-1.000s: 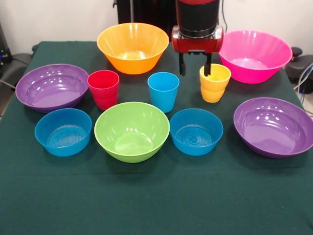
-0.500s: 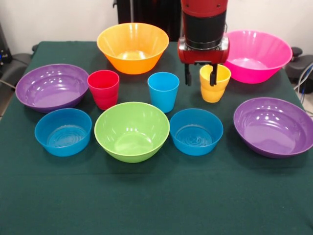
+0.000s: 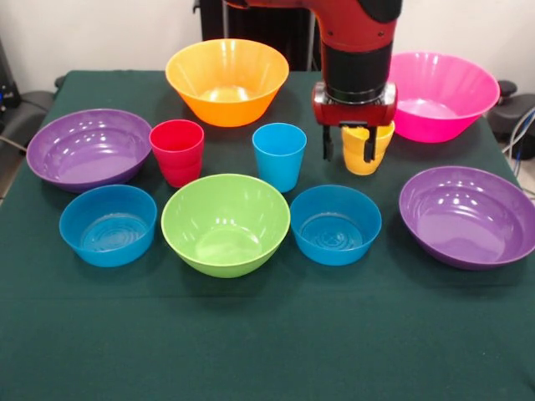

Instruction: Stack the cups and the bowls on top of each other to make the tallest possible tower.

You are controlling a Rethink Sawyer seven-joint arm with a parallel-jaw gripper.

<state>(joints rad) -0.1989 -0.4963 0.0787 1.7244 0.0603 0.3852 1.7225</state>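
My gripper (image 3: 349, 150) is open and low over the yellow-orange cup (image 3: 358, 163). One finger is in front of the cup's near wall and the other is outside its left wall. The red cup (image 3: 176, 152) and the blue cup (image 3: 279, 156) stand upright in the same row. Two small blue bowls (image 3: 108, 225) (image 3: 335, 224) flank the lime green bowl (image 3: 226, 223) in the near row. Purple bowls sit at the left (image 3: 89, 149) and right (image 3: 468, 215). The orange-yellow bowl (image 3: 226, 81) and pink bowl (image 3: 435, 93) are at the back. Every piece stands apart.
The dark green cloth-covered table (image 3: 267, 334) has open room along its near side. The arm's red and black wrist (image 3: 355, 75) comes down between the orange-yellow and pink bowls.
My gripper has moved nearer and to the right and come down, from behind the yellow-orange cup to its near left side. The cups and bowls have not moved.
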